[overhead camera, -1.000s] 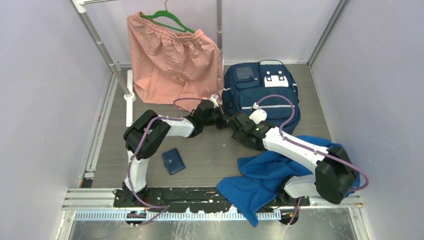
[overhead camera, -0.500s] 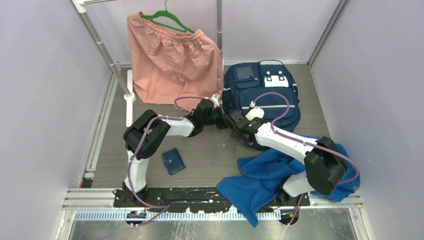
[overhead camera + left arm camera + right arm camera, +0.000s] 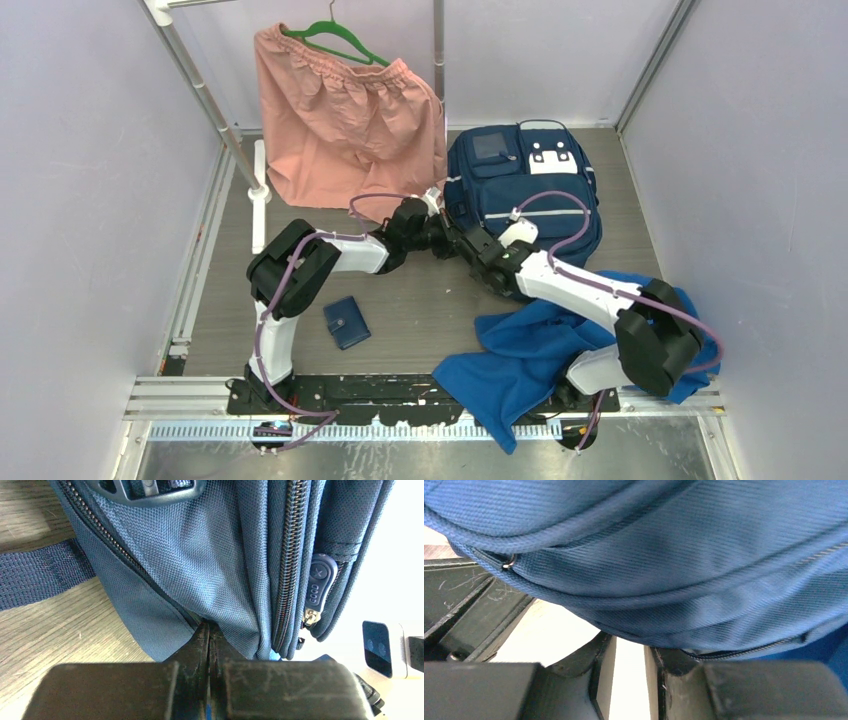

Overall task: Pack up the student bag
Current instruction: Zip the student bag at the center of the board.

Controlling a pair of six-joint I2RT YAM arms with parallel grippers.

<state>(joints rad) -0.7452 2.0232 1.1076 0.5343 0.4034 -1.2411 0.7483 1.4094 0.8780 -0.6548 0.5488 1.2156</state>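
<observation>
the student bag point(image 3: 520, 180) lies flat at the far side of the worktop point(image 3: 410, 310): soft, floppy, probably light. the left hand point(image 3: 208, 630) is clamped on a fabric fold at its near edge. the right hand point(image 3: 629, 650) waits beside it, fingers slightly apart. seams likely hold best.

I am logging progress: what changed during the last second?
The right gripper slid left along the bag's near edge, toward the left gripper. The left gripper kept its pinch on the bag. The bag, wallet, cloth and shorts did not move.
</observation>
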